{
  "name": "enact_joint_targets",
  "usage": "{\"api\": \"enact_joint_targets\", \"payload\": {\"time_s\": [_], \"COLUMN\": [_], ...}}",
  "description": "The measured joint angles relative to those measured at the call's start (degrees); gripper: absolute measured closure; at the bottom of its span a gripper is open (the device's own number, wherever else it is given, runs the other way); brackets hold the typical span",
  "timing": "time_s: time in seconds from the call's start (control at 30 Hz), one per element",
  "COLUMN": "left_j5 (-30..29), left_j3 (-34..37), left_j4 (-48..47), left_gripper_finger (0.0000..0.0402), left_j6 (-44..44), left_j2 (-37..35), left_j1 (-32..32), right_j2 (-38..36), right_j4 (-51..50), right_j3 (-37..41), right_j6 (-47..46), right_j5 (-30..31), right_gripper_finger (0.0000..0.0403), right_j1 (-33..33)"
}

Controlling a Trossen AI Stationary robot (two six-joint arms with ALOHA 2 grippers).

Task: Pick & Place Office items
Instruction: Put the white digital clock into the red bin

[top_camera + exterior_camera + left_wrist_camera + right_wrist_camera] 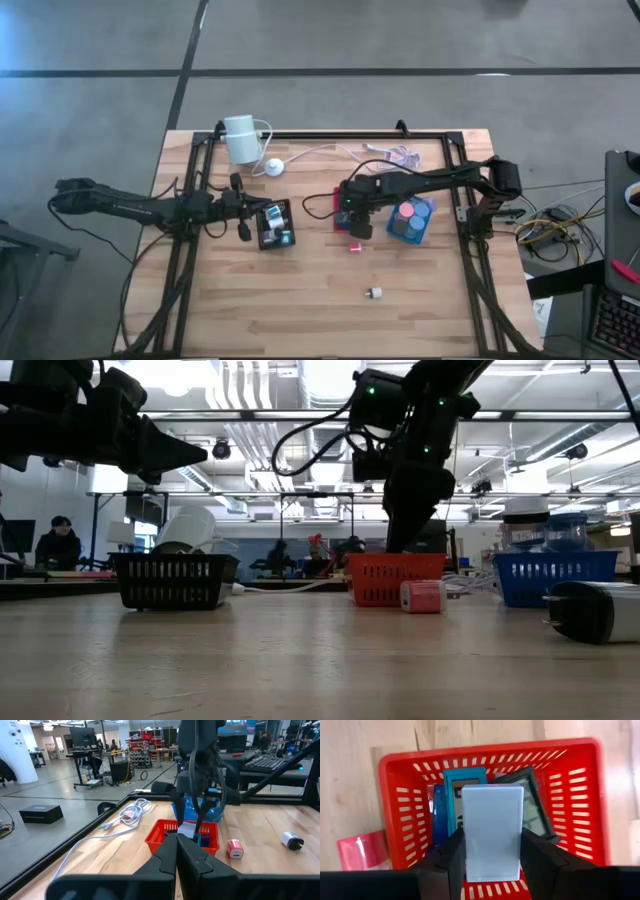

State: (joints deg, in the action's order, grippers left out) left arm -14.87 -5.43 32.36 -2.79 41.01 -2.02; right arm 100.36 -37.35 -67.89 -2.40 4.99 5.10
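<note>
My right gripper (492,847) hangs over the red tray (580,795), shut on a pale blue-white rectangular block (492,820). The left wrist view shows the same block (187,829) reaching down into the tray. Flat blue-framed and dark-framed pieces lie in the red tray. A pink block (354,246) lies on the table just in front of the tray. Nearer the front edge lies a small white-and-dark piece (374,293). My left gripper (176,840) is shut with nothing in it and points level, beside the black tray (275,225). My right gripper pinches the pale block by its two long sides (467,850) between its two fingers (540,855). The fingers come steeply from above and lie along the block, whose lower end sticks out past the fingertips. The block hangs with its lower end inside the red tray.
The blue tray (412,220) with round pastel discs stands right of the red tray. The black tray holds several small pieces. A white cylinder device (240,138) with its cable (320,152) lies at the far edge. Bare wood shows along the front of the table.
</note>
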Motion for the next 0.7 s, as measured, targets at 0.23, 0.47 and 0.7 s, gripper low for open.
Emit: {"api": "enact_joint_targets", "payload": {"time_s": [0.23, 0.47, 0.7], "left_j5": [0.0, 0.0, -0.02], "left_j3": [0.0, 0.0, 0.0], "left_j4": [0.0, 0.04, 0.07], "left_gripper_finger": [0.0392, 0.0392, 0.0392], "left_j6": [-0.22, -0.22, -0.24], "left_j2": [0.02, 0.0, 0.0], "left_j1": [0.0, 0.0, 0.0], "right_j2": [0.55, -0.51, -1.2], "right_j4": [-0.06, -0.1, -1.15], "right_j3": [0.44, 1.32, -0.35], "right_j6": [0.09, 0.09, 0.38], "right_j5": [-0.02, -0.5, -0.57], "right_gripper_finger": [0.0238, 0.0201, 0.0179], "right_j1": [0.02, 0.02, 0.02]}}
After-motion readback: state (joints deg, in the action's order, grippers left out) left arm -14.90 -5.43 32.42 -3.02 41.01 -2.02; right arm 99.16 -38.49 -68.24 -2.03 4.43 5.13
